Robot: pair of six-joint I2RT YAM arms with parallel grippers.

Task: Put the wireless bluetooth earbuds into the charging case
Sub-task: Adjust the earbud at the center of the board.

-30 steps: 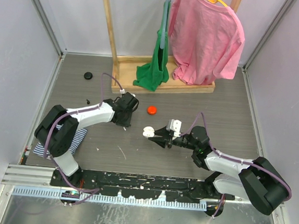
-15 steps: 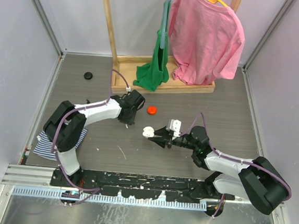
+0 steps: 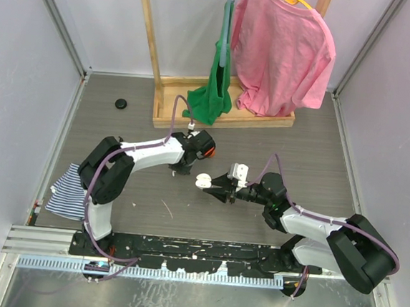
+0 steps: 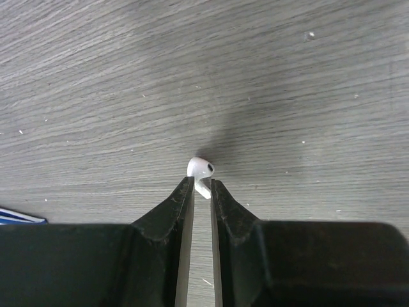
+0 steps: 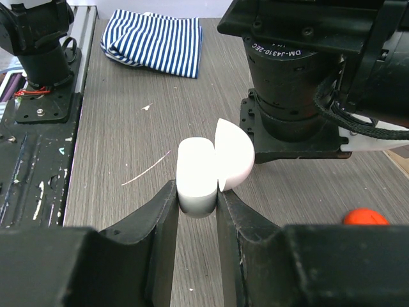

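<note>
Grey wood-grain tabletop point(image 3: 313, 148), pale plain walls point(image 3: 18, 72) on three sides, wooden clothes rack point(image 3: 149, 41) at the far end, pink T-shirt point(image 3: 282, 52) and green garment point(image 3: 214, 90) hanging from it, aluminium rail point(image 3: 39, 239) along the near edge, soft even light

Pairs white link shells with black, rounded joint housings on both the left arm point(image 3: 144, 153) and the right arm point(image 3: 314, 224), each bolted to the white-chipped black base rail point(image 3: 196, 252). Trails a purple cable point(image 3: 271, 163) in loops above that rail along each arm. Ends in matte black, wedge-shaped fingers on the left end effector point(image 4: 202, 185) and right end effector point(image 5: 197, 190). Bears white lettering "DM-J4310-2EC" on a black cylindrical motor housing point(image 5: 287, 57). Shows silver screws and red wires at the base block point(image 5: 41, 45) toward the rail's left end.
</note>
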